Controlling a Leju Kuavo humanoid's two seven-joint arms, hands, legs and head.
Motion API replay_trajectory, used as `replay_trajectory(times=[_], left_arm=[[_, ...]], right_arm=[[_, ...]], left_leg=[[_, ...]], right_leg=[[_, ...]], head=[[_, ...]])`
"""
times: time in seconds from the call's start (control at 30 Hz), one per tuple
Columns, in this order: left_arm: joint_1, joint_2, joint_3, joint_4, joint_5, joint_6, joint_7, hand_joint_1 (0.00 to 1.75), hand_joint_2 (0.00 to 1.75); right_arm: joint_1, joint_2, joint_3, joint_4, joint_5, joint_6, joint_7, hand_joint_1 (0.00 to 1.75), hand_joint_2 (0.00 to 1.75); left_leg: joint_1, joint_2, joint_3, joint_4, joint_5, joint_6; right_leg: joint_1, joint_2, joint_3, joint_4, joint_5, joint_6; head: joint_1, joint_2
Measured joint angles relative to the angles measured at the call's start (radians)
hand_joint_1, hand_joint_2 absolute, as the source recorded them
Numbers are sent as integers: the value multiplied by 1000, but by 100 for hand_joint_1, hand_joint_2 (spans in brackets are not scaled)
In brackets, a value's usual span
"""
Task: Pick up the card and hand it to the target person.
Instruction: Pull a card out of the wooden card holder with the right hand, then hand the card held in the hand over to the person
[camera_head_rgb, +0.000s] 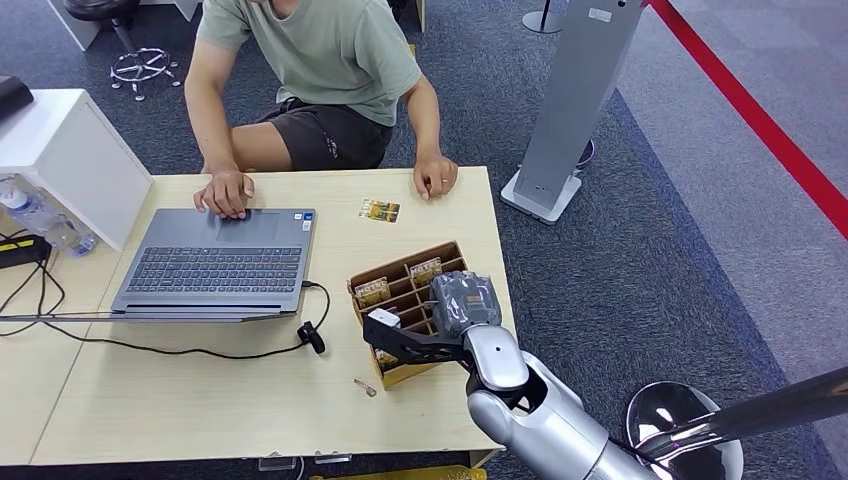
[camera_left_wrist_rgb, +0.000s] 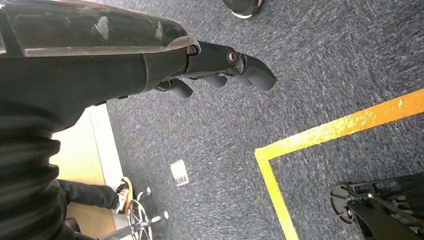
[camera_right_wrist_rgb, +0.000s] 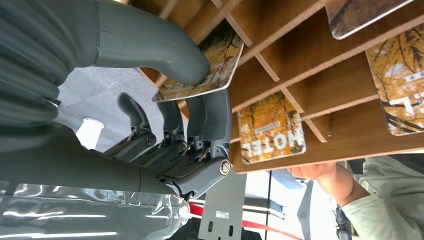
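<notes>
Right robot hand (camera_right_wrist_rgb: 165, 125) pinches a card (camera_right_wrist_rgb: 202, 67) at the rack (camera_head_rgb: 415, 300).
The thumb presses the card against the fingers (camera_right_wrist_rgb: 212, 117), at the rack's 3 o'clock side. The left robot hand (camera_left_wrist_rgb: 220, 70) hangs over carpet, fingers curled, holding nothing. A person (camera_head_rgb: 320, 70) sits at the surface's (camera_head_rgb: 200, 400) 12 o'clock edge, beside a laptop (camera_head_rgb: 215, 262).

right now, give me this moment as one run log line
phase: grasp at rack | right hand: pinches card over wooden card rack | left hand: hangs over carpet, holds nothing | person: seated across table
</notes>
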Motion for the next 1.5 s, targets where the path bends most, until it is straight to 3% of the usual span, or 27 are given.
replay_trajectory(times=[0.67, 0.87, 1.17, 1.5], left_arm=[[0, 0, -1, 0, 1, -10, -7, 0, 175], [-1, 0, -1, 0, -5, -14, -8, 0, 175], [-18, 0, -4, 0, -26, -26, 2, 0, 175], [-30, -1, -8, 0, -28, -20, 14, 0, 175]], right_arm=[[1, 0, 0, -6, 4, -10, -1, 169, 175], [-13, -5, -5, -70, 28, -51, -21, 169, 175], [-137, 21, -10, -91, -7, -69, -85, 169, 175], [-300, 114, -1, 106, -40, -150, -160, 169, 175]], left_leg=[[0, 0, 0, 0, 0, 0], [0, 0, 0, 0, 0, 0], [0, 0, 0, 0, 0, 0], [0, 0, -1, 0, 1, 0]], right_leg=[[0, 0, 0, 0, 0, 0], [0, 0, 0, 0, 0, 0], [0, 0, 0, 1, 0, 0], [0, 0, 0, 1, 0, 0]], head=[[0, 0], [0, 0], [0, 0], [0, 0]])
